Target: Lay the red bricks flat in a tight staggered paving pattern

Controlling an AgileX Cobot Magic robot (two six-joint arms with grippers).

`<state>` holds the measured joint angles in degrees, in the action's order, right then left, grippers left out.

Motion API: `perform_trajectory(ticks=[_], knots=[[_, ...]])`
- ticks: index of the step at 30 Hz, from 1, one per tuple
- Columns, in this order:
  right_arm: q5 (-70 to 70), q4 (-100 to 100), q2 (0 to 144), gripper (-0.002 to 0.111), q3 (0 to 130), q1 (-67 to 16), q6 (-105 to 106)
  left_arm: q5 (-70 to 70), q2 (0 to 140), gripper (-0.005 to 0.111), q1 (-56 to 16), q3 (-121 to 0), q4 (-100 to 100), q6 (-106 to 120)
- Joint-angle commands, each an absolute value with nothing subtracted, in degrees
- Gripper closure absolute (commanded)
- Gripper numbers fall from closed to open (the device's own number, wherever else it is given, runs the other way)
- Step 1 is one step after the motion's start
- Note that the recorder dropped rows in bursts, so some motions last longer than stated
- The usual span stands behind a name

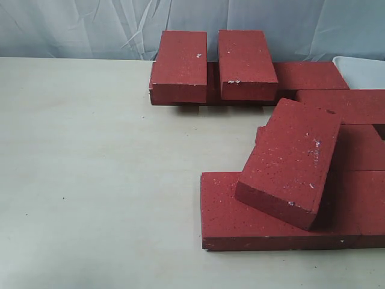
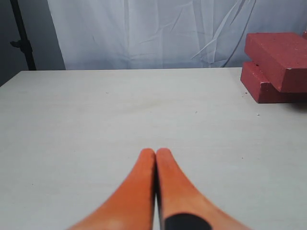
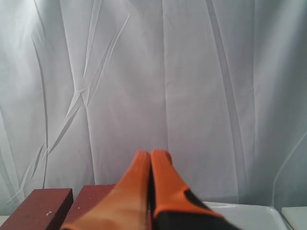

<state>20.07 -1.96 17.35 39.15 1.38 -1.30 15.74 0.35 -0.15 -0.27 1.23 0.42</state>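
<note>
Pale wood tabletop [image 1: 90, 180] in front of a creased white curtain [image 1: 72, 24] carries the red bricks [image 1: 355, 150], gathered toward its far edge and right side. Several lie flat and close together along the right side, which looks like the start of the paving. One tilted brick [image 1: 289, 162] leans across them near the front right, one end raised. At the far edge two bricks [image 1: 179, 66] sit stacked on a flat row, near a white tray [image 1: 361, 71]. So the job seems partly done: those three need laying flat and pushing in tight, staggered. Left claw [image 2: 155, 152] is clenched on nothing above bare tabletop; right claw [image 3: 150, 154] is likewise clenched and empty, raised toward the curtain.
</note>
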Motion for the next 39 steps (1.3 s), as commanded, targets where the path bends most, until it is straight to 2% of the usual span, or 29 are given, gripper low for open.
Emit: perform_trajectory(ticks=[1,13,18,27,39], knots=[[22.8,-1.6,17.7,0.109,39.7,1.7,-1.2,15.0,0.0,0.107,-0.1,0.0,1.2,0.4],[27.7,-2.2,28.8,0.109,40.2,1.7,-1.2,15.0,0.0,0.107,-0.1,0.0,1.2,0.4],[34.5,-2.2,36.7,0.109,45.5,1.7,-1.2,15.0,0.0,0.107,-0.1,0.0,1.2,0.4],[37.4,-1.7,49.2,0.109,50.7,1.7,-1.0,15.0,0.0,0.107,-0.1,0.0,1.2,0.4],[37.4,-1.8,52.6,0.109,50.7,1.7,-1.0,15.0,0.0,0.107,-0.1,0.0,1.2,0.4]])
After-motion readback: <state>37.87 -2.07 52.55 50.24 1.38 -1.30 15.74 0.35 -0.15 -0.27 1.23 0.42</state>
